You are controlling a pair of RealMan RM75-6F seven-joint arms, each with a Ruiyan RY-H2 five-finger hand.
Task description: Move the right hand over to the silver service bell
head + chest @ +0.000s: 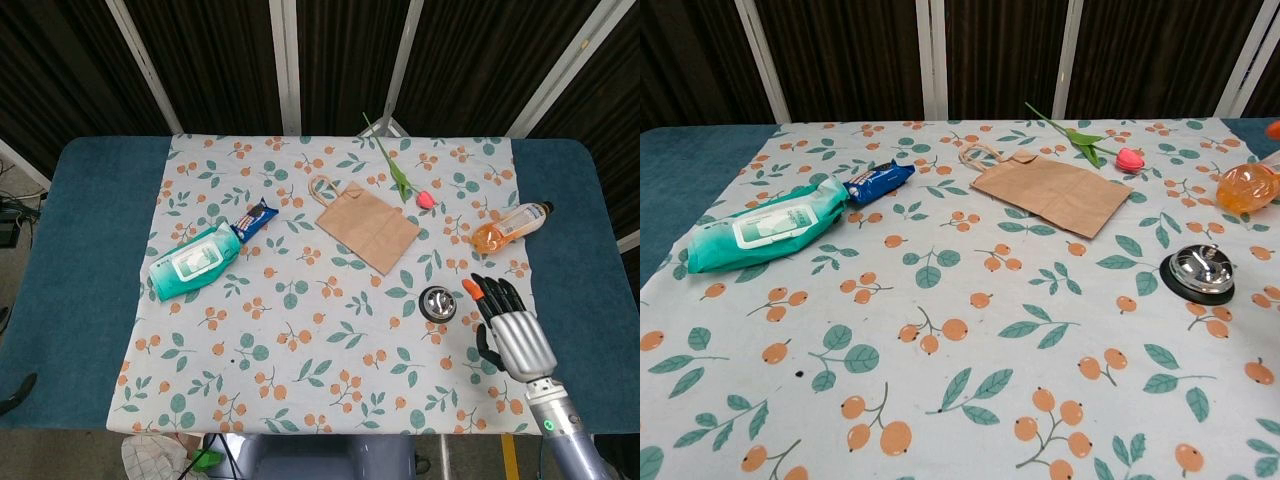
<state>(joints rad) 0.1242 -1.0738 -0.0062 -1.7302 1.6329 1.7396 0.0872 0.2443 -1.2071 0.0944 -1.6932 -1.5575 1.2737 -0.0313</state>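
Note:
The silver service bell (439,303) on its black base sits on the floral cloth right of centre; the chest view has the bell (1199,271) at its right edge. My right hand (511,330) hovers just right of the bell and slightly nearer the front, palm down, fingers stretched out and apart, holding nothing. It does not touch the bell. In the chest view only an orange fingertip (1274,128) pokes in at the right edge. Of my left hand only a black finger shows, at the left edge of the head view.
A brown paper bag (367,224) lies behind the bell, a pink tulip (424,199) beyond it. An orange bottle (510,226) lies at the back right. A teal wipes pack (195,261) and a blue wrapper (257,218) sit at the left.

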